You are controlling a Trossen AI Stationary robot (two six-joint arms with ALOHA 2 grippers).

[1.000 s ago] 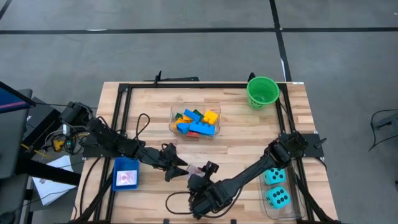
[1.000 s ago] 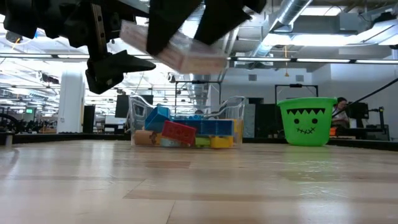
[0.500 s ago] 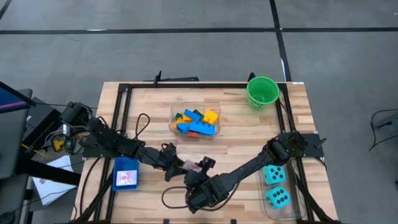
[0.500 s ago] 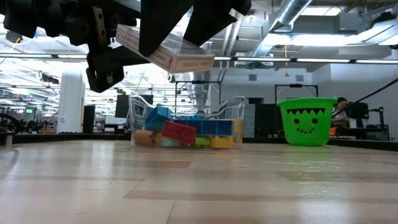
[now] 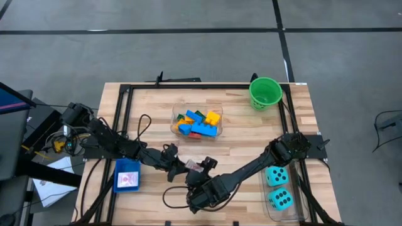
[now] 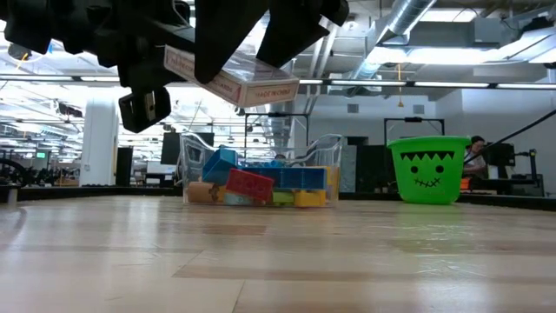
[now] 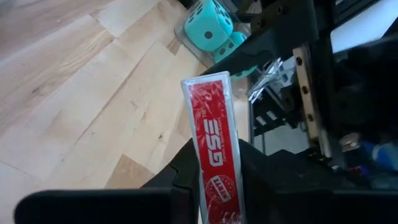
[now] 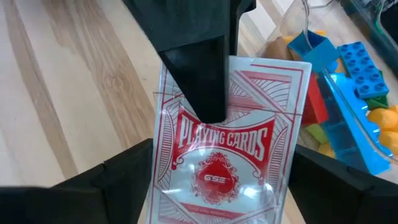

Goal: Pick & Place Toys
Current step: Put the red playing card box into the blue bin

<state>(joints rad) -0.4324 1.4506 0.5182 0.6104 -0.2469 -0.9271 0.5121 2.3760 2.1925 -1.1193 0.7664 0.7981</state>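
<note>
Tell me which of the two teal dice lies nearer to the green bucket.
The upper die in the high view is nearer to the green bucket. The other die lies beyond it, toward the table's near edge, in the same clear tub.

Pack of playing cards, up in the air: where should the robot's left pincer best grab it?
Probably at the free end, away from the right pincer that holds the other end. The pack is thin and flat, so the left pincer should come from its own side and pinch the two broad faces.
</note>
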